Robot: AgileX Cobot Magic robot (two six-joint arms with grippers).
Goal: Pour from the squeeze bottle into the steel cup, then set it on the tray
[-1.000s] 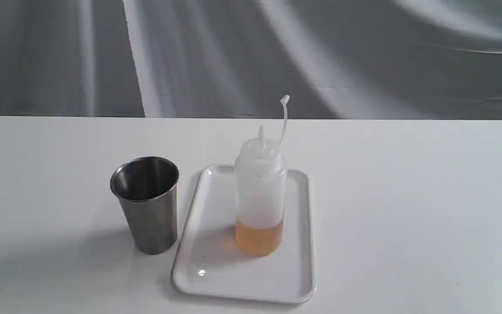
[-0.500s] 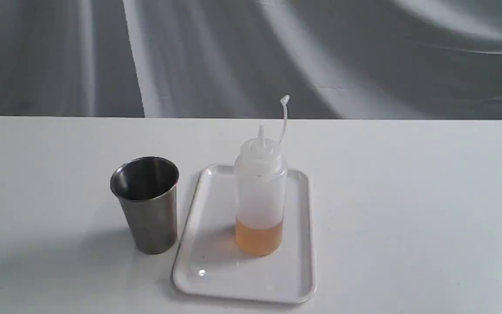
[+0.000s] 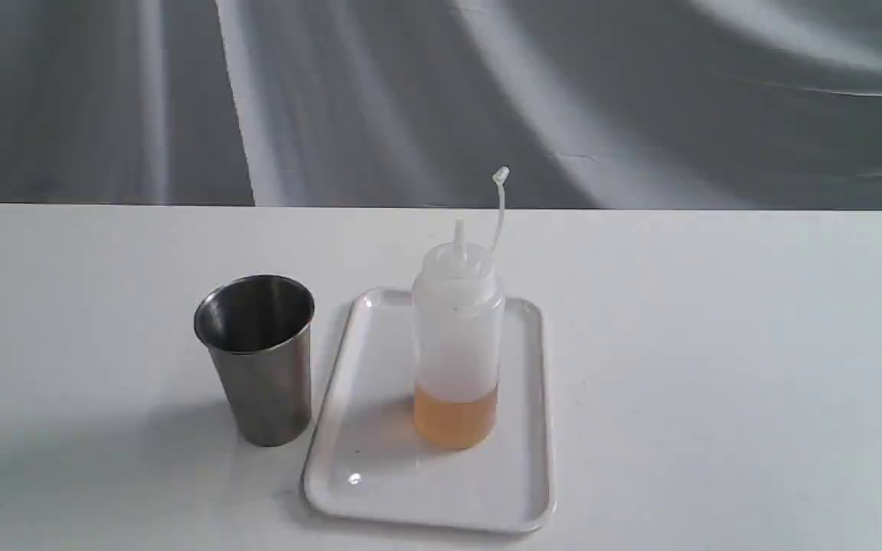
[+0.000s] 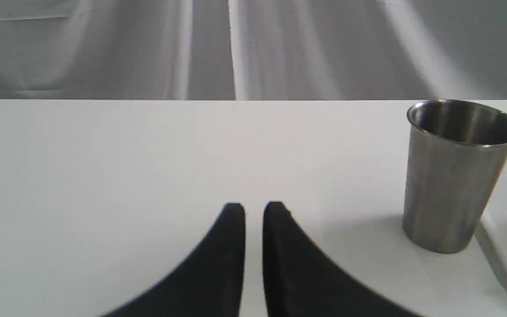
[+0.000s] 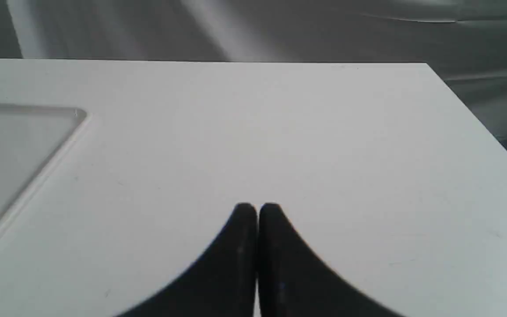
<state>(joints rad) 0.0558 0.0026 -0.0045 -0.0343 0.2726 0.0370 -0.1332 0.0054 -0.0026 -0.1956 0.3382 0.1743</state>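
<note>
On the tray [image 3: 521, 490], mid-desk, the squeeze bottle [image 3: 456, 337] stands upright near the middle, cap off the nozzle and dangling on its strap, amber liquid only in the bottom part. The steel cup [image 3: 261, 360] sits on the desk [image 3: 717, 367] just left of the tray, apart from it, mouth up.

Both arms are out of the exterior view, nothing held. The right end effector [image 5: 257, 211] has its tips pressed together over bare desk right of the tray. The left end effector [image 4: 253, 211] shows a thin slit between the tips, effectively together, cup to its right.

My read: either the job is finished or not started; I can't tell if the cup holds liquid, since its interior is dark.

If you're starting:
- Use the right arm, it's the closer side.
- Spread the tips first, then come in level at the clear mid-body, above the liquid line.
- Squeeze lightly. The wall is soft and the nozzle is open, so a hard clamp likely squirts.
- Lift straight up to clear the tray rim, nozzle over the cup mouth, then tilt slowly.
- Watch the strap near the rim.
</note>
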